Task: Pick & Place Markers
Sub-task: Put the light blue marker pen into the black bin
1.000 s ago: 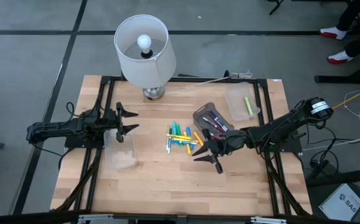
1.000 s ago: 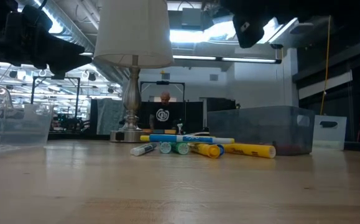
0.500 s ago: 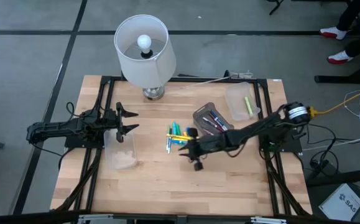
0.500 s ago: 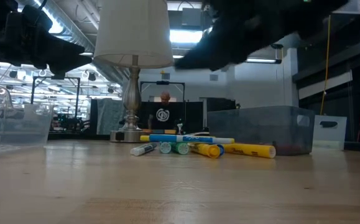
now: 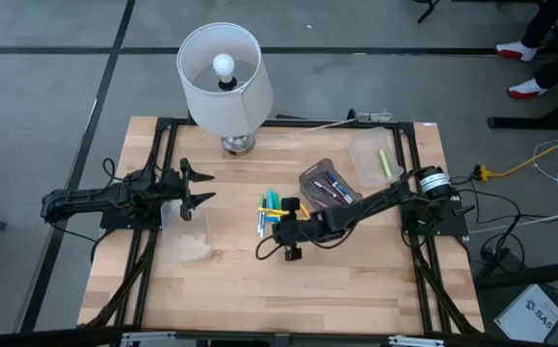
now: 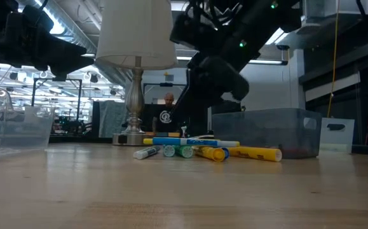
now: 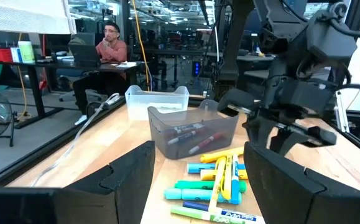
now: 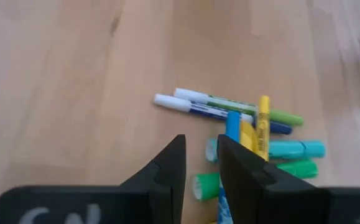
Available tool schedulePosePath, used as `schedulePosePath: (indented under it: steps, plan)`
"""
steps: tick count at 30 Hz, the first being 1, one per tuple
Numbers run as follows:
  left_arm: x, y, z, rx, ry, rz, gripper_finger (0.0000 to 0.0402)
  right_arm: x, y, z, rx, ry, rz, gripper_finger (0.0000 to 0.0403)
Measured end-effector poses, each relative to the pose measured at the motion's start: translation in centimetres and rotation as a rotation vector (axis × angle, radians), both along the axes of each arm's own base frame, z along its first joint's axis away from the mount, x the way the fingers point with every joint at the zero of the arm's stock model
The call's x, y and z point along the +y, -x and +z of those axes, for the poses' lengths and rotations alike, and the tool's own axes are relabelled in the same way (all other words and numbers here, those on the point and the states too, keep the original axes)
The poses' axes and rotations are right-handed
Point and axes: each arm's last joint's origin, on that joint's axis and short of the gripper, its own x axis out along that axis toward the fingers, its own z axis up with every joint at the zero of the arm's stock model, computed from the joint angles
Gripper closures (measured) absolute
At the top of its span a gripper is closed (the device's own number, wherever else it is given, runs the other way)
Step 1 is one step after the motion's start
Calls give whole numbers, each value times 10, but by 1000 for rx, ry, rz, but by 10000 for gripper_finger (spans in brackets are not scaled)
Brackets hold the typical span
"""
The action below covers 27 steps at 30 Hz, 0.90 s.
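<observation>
Two hands are in view; the right hand (image 5: 285,234), fingers nearly closed on nothing, hovers over the table (image 5: 240,289) just short of the markers (image 5: 280,212), which lie ahead. Judged step: approach. Next: open, descend, grasp one. Farther off, the left hand (image 5: 199,186) waits open.

There's a lamp (image 5: 222,82) with a white shade at the back of the wooden table (image 5: 240,289), a clear bin (image 5: 188,234) on the left, two more bins (image 5: 371,157) on the right. Someone sits at a desk (image 7: 108,53) way behind.
</observation>
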Motion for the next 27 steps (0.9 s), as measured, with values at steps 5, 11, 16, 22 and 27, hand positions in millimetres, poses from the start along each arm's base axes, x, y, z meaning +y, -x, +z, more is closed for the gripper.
schedulePosePath:
  steps: [5, 11, 16, 22, 27]
  plan:
    - [0, 0, 0, -1, 0, 0, 160, -6, 0, -7, 44, 15, -24, 312]
    - [0, 0, 0, -1, 0, 0, 160, -15, 3, -11, 88, -15, -96, 312]
    - [0, 0, 0, -1, 0, 0, 160, -22, 4, -15, 112, -57, -119, 312]
    - [0, 0, 0, -1, 1, 0, 160, -23, 4, -21, 138, -51, -120, 312]
    - [0, 0, 0, 0, 0, 0, 160, -27, 3, -27, 153, -50, -128, 312]
